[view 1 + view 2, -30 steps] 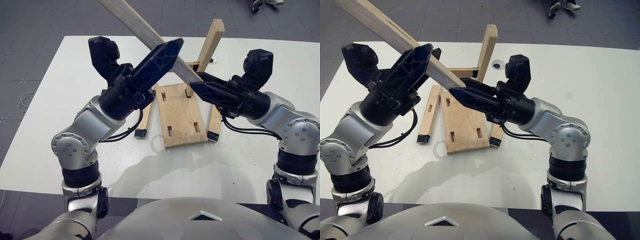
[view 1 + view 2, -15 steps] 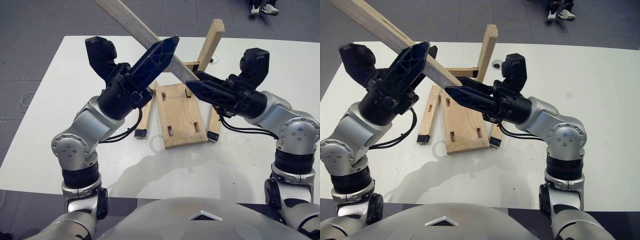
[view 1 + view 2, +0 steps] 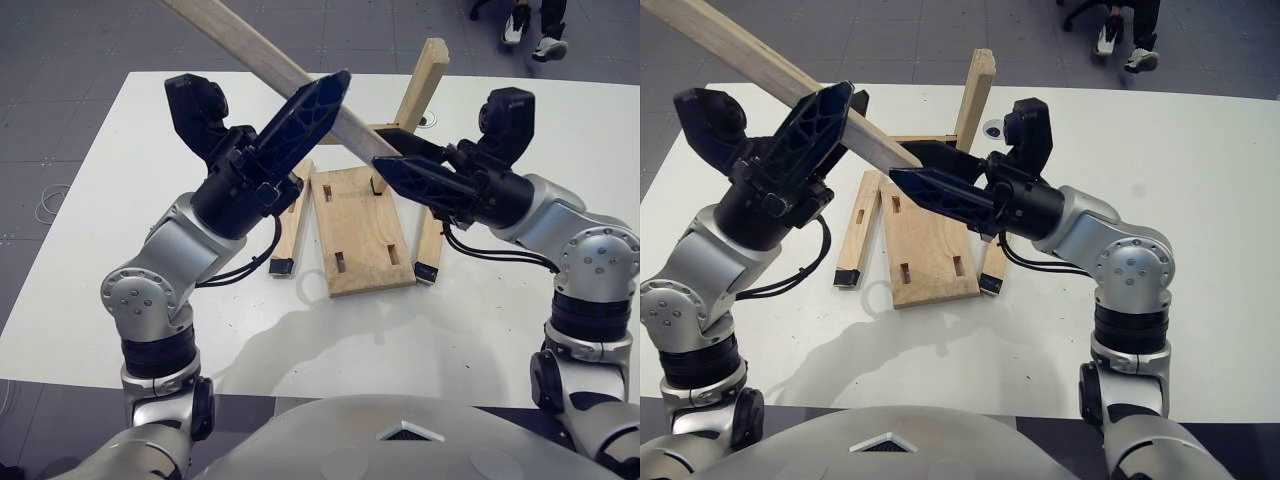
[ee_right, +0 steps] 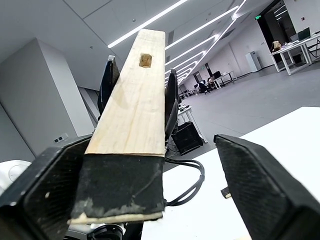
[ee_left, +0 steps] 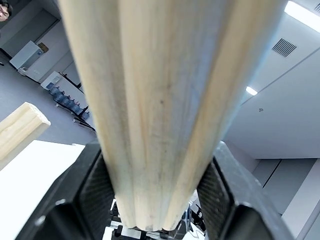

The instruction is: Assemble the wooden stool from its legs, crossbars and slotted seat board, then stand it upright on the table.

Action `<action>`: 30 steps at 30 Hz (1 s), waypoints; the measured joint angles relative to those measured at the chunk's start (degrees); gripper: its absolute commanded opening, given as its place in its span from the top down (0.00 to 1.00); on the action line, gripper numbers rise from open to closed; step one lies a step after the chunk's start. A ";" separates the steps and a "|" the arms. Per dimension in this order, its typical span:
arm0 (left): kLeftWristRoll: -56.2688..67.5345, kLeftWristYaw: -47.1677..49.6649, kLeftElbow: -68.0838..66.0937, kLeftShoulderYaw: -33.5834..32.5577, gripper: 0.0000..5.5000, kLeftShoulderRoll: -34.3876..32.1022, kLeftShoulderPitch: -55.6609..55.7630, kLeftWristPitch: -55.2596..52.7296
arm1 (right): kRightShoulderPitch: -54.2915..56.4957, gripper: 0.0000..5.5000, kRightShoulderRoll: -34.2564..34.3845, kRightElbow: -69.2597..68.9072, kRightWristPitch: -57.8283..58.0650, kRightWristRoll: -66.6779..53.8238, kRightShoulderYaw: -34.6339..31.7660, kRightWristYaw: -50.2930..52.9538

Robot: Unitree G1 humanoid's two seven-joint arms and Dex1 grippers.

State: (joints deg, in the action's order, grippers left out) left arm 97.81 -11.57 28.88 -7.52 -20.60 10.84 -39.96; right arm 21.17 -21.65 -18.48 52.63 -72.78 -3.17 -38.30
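Note:
My left gripper is shut on a long wooden leg, held slanted high above the table. The leg's black-capped lower end lies between the fingers of my right gripper, which is open; it sits close to one finger with a gap to the other. The slotted seat board lies flat on the white table. One leg lies along its left side and another along its right. A further leg with a crossbar stands upright on the board's back right corner.
The table's near part in front of the board and its left and right sides are bare. A small round hole sits in the tabletop behind the upright leg. A person's feet show on the floor beyond the far edge.
The left gripper has kept the held leg nearly still. The right gripper has opened at the leg's lower end, and its fingers now show apart on either side of it.

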 measured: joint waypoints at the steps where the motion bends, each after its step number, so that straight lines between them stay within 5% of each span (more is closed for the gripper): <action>1: -0.94 -0.70 -0.57 -0.31 0.62 -0.56 0.00 0.01 | -0.80 0.20 -0.92 -0.21 0.01 0.72 0.00 -0.57; 8: -15.15 -7.85 -5.61 -3.51 0.62 -7.94 0.35 0.08 | -6.51 0.20 -7.83 -0.99 -0.07 5.17 -1.30 -5.14; 13: -32.92 -17.38 -6.10 0.76 0.63 -15.30 0.35 0.73 | -8.13 0.34 -11.10 1.04 -9.11 26.23 6.50 -3.58; 17: -41.03 -20.80 -6.18 3.08 0.63 -14.94 -0.54 3.93 | -9.99 0.47 -15.09 2.25 -17.58 42.60 15.19 -4.48; 22: -45.78 -21.34 -6.17 4.53 0.63 -12.04 -2.73 4.68 | -13.94 0.63 -17.86 0.05 -18.53 48.54 20.00 -7.21; 30: -49.12 -21.35 -6.43 3.79 0.63 -10.78 -2.74 5.08 | -13.62 0.65 -14.58 2.25 -16.20 54.25 21.33 -2.98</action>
State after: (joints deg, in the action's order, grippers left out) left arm 48.70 -32.92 22.46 -3.73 -31.38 8.10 -34.89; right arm 7.55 -36.23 -16.23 36.43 -18.53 18.16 -41.29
